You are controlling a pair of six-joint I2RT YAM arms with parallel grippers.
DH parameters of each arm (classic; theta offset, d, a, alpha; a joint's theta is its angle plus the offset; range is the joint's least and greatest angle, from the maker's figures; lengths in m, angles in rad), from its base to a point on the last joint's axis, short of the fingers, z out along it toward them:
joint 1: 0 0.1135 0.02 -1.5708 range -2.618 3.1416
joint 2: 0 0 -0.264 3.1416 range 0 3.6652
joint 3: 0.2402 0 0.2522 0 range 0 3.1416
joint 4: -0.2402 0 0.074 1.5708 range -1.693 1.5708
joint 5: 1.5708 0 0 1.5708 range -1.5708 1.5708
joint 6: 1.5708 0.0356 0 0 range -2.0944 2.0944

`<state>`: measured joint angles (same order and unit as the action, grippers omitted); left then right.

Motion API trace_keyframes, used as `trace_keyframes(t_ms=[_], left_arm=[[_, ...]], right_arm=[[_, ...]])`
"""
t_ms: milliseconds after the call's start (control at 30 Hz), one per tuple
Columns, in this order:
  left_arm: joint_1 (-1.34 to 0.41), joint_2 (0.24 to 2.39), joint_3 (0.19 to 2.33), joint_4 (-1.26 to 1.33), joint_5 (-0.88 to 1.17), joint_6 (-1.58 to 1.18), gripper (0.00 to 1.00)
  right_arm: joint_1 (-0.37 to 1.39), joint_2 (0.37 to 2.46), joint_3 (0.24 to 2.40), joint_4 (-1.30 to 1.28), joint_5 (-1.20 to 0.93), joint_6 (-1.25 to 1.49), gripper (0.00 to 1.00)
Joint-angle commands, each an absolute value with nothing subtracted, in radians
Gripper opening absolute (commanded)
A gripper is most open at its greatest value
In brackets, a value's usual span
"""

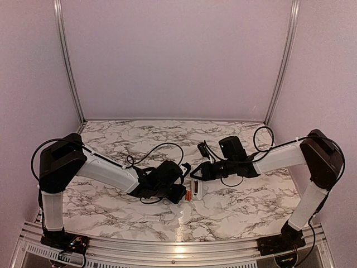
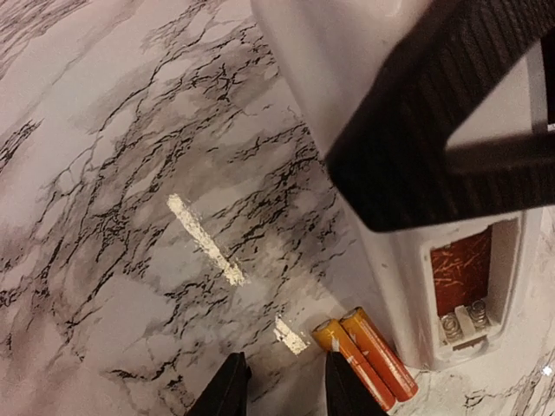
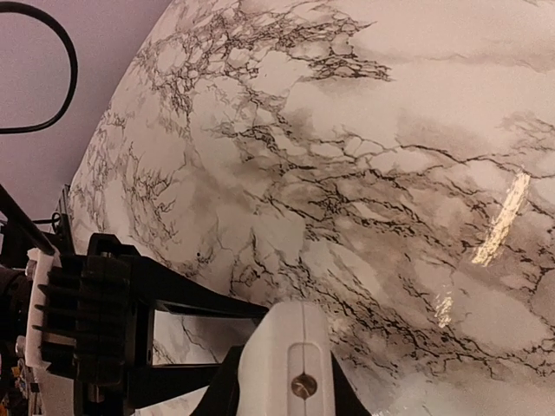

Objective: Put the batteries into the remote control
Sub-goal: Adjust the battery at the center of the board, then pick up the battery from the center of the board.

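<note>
Both arms reach in toward the middle of the marbled surface [image 1: 111, 206], where the remote control [image 2: 399, 269] sits with its back up. The battery recess [image 2: 464, 282] is uncovered and has nothing in it, its reddish floor and two coil springs plainly showing. The right fingers [image 1: 196, 172] are closed tight on the remote control at the end away from the recess, one ribbed black finger lying across its white body. In the right wrist view the narrow white end of the remote sits squarely between them. The batteries [image 2: 366, 354], two orange ones, lie side by side on the surface, touching each other and just beside the remote's edge at the recess end. The left fingers [image 1: 178, 193] hang just short of the batteries, partly open with only bare surface between them, holding nothing. Two pale scuffed streaks [image 2: 206, 240] mark the surface nearby.
</note>
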<state>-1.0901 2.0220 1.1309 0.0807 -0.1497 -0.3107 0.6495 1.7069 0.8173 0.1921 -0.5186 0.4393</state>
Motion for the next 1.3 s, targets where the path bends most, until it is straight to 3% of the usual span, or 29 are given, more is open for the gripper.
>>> trace_keyframes(t_ms=[0,600,1267], left_arm=[[-1.070,2.051,1.138,0.090,-0.138,-0.304,0.33],[-1.060,1.896,1.101,-0.030,-0.131,-0.467,0.34],[-1.127,2.063,1.276,-0.155,-0.121,-0.567,0.30]], right_arm=[[0.675,1.720,0.795,0.180,-0.520,0.465,0.00],[0.578,1.596,0.801,0.068,-0.486,0.403,0.00],[0.538,1.604,0.793,0.073,-0.512,0.384,0.00]])
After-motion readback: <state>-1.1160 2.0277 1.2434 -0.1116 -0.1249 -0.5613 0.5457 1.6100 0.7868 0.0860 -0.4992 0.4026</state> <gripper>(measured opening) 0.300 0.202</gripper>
